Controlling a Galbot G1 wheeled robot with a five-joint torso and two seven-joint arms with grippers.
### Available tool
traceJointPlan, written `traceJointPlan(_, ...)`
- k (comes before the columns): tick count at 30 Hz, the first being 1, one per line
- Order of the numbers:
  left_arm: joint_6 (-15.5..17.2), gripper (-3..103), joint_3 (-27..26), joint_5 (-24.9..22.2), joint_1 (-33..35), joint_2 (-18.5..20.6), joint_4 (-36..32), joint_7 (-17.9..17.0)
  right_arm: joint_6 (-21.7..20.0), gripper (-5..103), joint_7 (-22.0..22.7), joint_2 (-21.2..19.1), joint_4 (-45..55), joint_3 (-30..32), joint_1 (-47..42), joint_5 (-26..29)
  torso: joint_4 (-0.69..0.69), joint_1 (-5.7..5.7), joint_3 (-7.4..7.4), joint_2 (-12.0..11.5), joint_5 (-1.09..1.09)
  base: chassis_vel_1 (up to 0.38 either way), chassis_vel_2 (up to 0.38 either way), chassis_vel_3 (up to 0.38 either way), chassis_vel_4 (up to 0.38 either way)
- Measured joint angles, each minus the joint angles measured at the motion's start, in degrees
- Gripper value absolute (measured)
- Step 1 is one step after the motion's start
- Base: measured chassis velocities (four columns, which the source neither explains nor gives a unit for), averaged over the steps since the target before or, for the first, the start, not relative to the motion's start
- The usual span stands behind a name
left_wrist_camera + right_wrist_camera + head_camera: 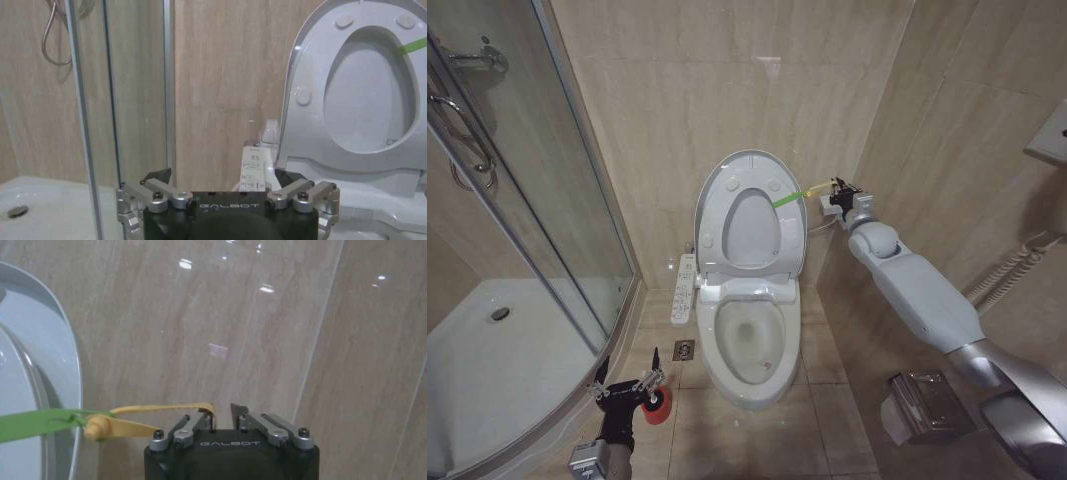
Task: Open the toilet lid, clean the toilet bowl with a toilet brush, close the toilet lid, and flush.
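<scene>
The toilet lid [749, 215] stands upright against the back wall, with a green-yellow band [787, 196] at its right edge. A yellow strap [160, 409] runs from that band to my right gripper [837, 190], which hovers just right of the lid. Its fingers [208, 416] are drawn nearly together with the strap's end at one tip. Below the lid, the toilet bowl [749, 340] lies uncovered with its seat ring up. The toilet brush's red holder cup [660, 404] sits on the floor left of the bowl. My left gripper [630, 385] hangs open right beside the cup; its handle is not discernible.
A curved glass shower screen [547, 230] and white tray [487, 360] stand close on the left. A narrow white button panel [684, 290] flanks the bowl, with a floor drain [683, 350] in front. A metal paper holder [924, 405] and a coiled cord [1012, 270] are on the right wall.
</scene>
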Motion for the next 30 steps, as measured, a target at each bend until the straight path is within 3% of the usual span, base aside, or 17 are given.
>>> traceJointPlan(3, 0.0, 100, 0.0, 0.0, 0.0, 0.0, 0.0, 0.0, 0.08, 3, -0.7, -0.61, 0.53, 0.3, -0.53, 0.28, -0.02, 0.0, 0.0, 0.0, 0.0, 0.0, 0.0, 0.0, 0.0)
traceJointPlan(4, 0.0, 100, 0.0, 0.0, 0.0, 0.0, 0.0, 0.0, 0.11, 30, -0.99, -0.91, 0.8, 0.35, -0.73, 0.39, -0.02, 0.0, 0.0, 0.0, 0.0, 0.0, 0.0, 0.0, 0.0)
traceJointPlan(10, 0.0, 100, 0.0, 0.0, 0.0, 0.0, 0.0, 0.0, 0.59, 30, -3.52, -2.28, 1.65, 0.36, -1.54, 0.7, -0.04, 0.0, 0.0, 0.0, 0.0, 0.0, 0.0, 0.0, 0.0)
traceJointPlan(11, 0.0, 100, 0.0, 0.0, 0.0, 0.0, 0.0, 0.0, 0.79, 57, -4.25, -2.67, 1.88, 0.37, -1.78, 0.73, -0.05, 0.0, 0.0, 0.0, 0.0, 0.0, 0.0, 0.0, 0.0)
traceJointPlan(18, 0.0, 100, 0.0, 0.0, 0.0, 0.0, 0.0, 0.0, 1.03, 57, -7.6, -4.08, 3.14, 0.6, -3.29, 0.82, -0.03, 0.0, 0.0, 0.0, 0.0, 0.0, 0.0, 0.0, 0.0)
traceJointPlan(19, 0.0, 100, 0.0, 0.0, 0.0, 0.0, 0.0, 0.0, 1.08, 83, -8.04, -4.22, 3.37, 0.76, -3.64, 0.85, -0.03, 0.0, 0.0, 0.0, 0.0, 0.0, 0.0, 0.0, 0.0)
traceJointPlan(25, 0.0, 100, 0.0, 0.0, 0.0, 0.0, 0.0, 0.0, 1.56, 83, -10.36, -4.82, 4.09, 1.48, -5.13, 0.96, -0.02, 0.0, 0.0, 0.0, -0.01, 0.0, 0.0, 0.0, 0.0)
traceJointPlan(26, 0.0, 100, 0.0, 0.0, 0.0, 0.0, 0.0, 0.0, 1.92, 100, -10.9, -4.95, 4.11, 1.57, -5.34, 0.97, -0.02, 0.0, 0.0, 0.0, -0.01, 0.0, 0.0, 0.0, 0.0)
traceJointPlan(30, 0.0, 100, 0.0, 0.0, 0.0, 0.0, 0.0, 0.0, 2.61, 100, -11.43, -5.08, 4.4, 1.85, -5.95, 1.1, -0.02, 0.0, 0.0, 0.0, -0.01, 0.0, 0.0, 0.0, 0.0)
